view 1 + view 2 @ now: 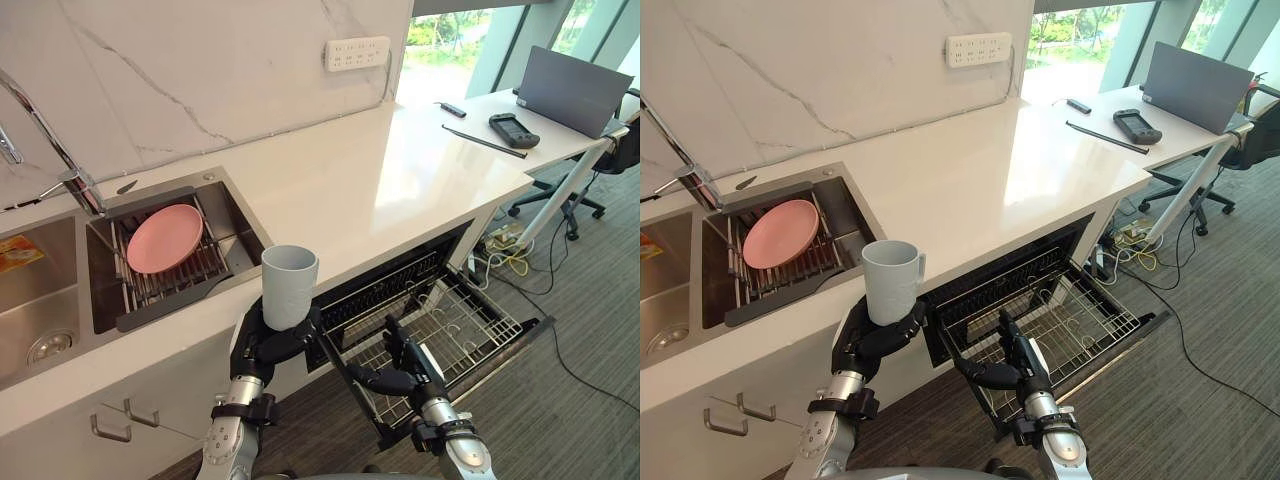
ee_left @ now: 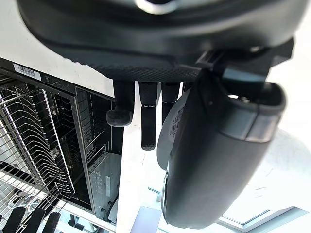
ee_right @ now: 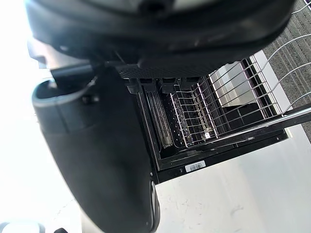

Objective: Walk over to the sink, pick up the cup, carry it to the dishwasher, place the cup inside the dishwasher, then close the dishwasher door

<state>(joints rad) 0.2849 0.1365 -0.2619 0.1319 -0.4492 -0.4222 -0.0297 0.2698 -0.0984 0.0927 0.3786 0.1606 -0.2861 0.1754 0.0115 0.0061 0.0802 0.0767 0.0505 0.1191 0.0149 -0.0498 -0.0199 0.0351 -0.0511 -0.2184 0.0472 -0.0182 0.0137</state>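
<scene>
A light grey cup [image 1: 290, 285] stands upright in my left hand [image 1: 270, 340], whose fingers curl round its lower part, just in front of the white counter's edge [image 1: 330, 262]. In the left wrist view the cup's base [image 2: 171, 124] shows between the fingers [image 2: 148, 114] and the thumb. To the right, the dishwasher [image 1: 400, 285] under the counter is open, its wire rack [image 1: 455, 330] pulled out over the lowered door. My right hand [image 1: 405, 372] hovers low over the rack's front left corner, fingers relaxed and holding nothing. The rack [image 3: 218, 111] also shows in the right wrist view.
A pink plate [image 1: 165, 238] lies on a drain rack in the sink [image 1: 235, 215] at the left, beside a faucet [image 1: 60, 150]. A desk at the far right carries a laptop [image 1: 575, 90] and a controller [image 1: 513, 130]. Cables [image 1: 505, 255] lie on the carpet past the dishwasher.
</scene>
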